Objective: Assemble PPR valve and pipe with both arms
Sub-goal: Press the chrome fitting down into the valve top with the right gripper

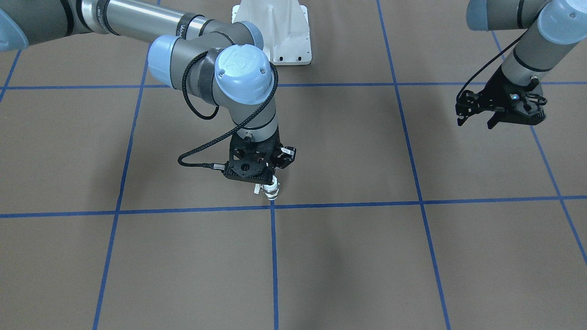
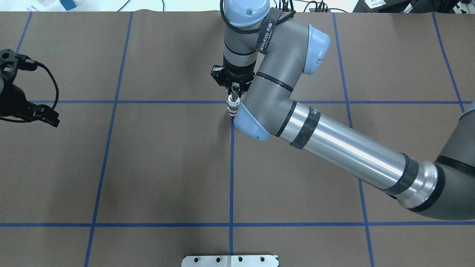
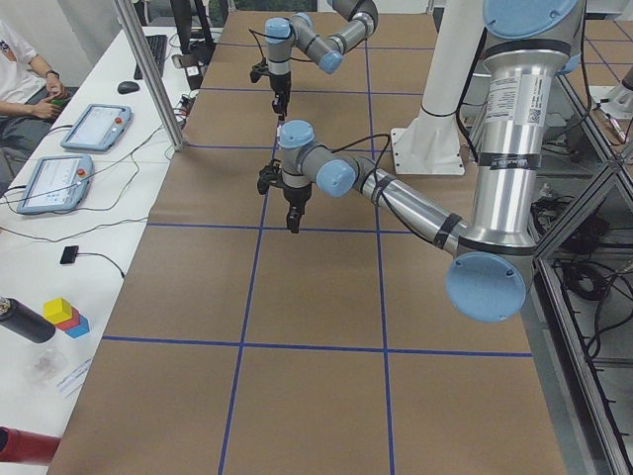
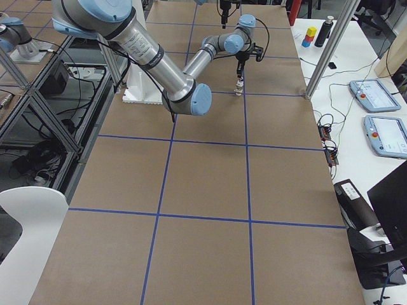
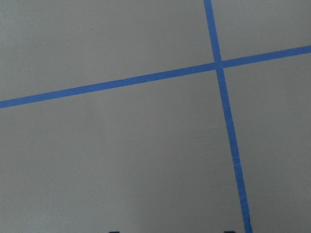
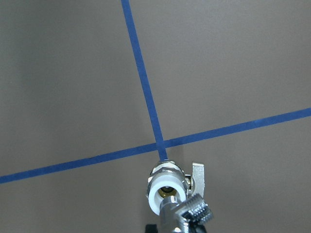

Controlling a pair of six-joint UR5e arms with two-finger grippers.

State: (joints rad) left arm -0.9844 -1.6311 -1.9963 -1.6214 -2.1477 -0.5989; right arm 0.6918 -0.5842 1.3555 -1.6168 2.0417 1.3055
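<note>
Gripping chrome part in right pincer (image 1: 268, 181), PPR valve below | left pincer (image 1: 474, 123) spread, distant

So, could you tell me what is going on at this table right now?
The right gripper is shut on a chrome part, with the valve upright below it, low over a crossing of blue tape lines near the middle of the table; whether it touches down is unclear. In the right wrist view the chrome part, likely the pipe, sits tight against the valve. The left gripper hangs open and empty, far off to the side.
</note>
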